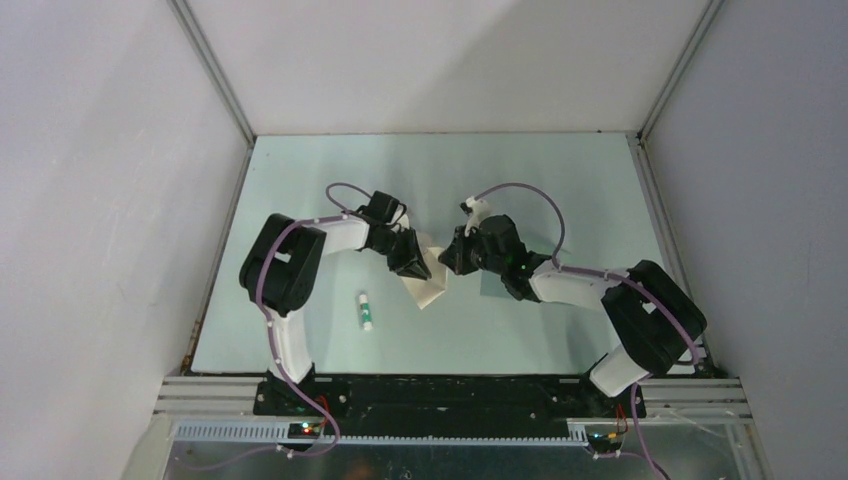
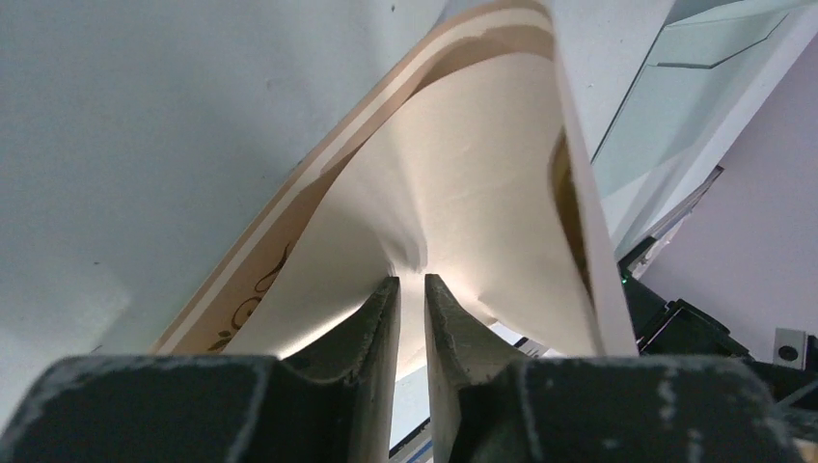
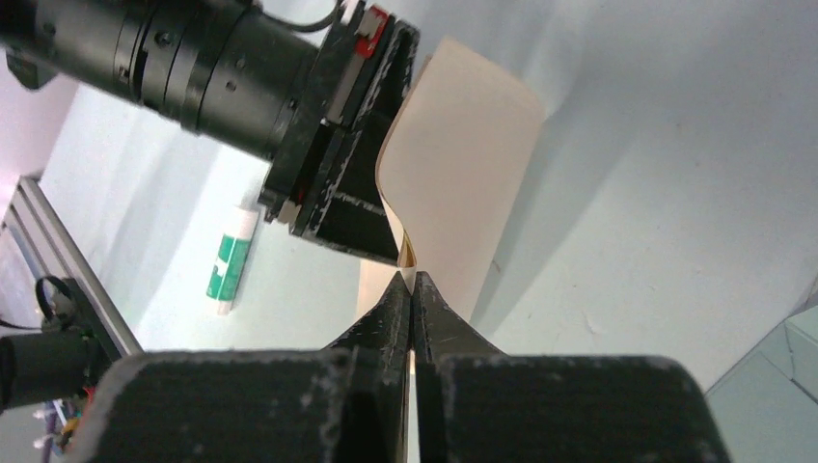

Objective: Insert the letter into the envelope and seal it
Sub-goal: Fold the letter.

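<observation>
The tan letter (image 1: 432, 287) is lifted off the table at the centre and bent into a curve between both grippers. My left gripper (image 1: 416, 266) (image 2: 410, 280) pinches it from the left, its jaws a narrow gap apart with the puckered sheet (image 2: 463, 174) caught at their tips. From the right, my right gripper (image 1: 448, 262) (image 3: 412, 276) is shut on the letter's (image 3: 468, 164) near edge, the paper showing as a thin line between the pressed fingers. The teal-grey envelope (image 1: 493, 290) (image 3: 772, 386) lies flat on the table, partly hidden under the right arm.
A small white stick with a green label (image 1: 366, 311) (image 3: 231, 262) lies on the pale green table (image 1: 560, 180) left of the letter. White walls close in the table at the back and on both sides. A metal rail (image 1: 450, 395) runs along the near edge.
</observation>
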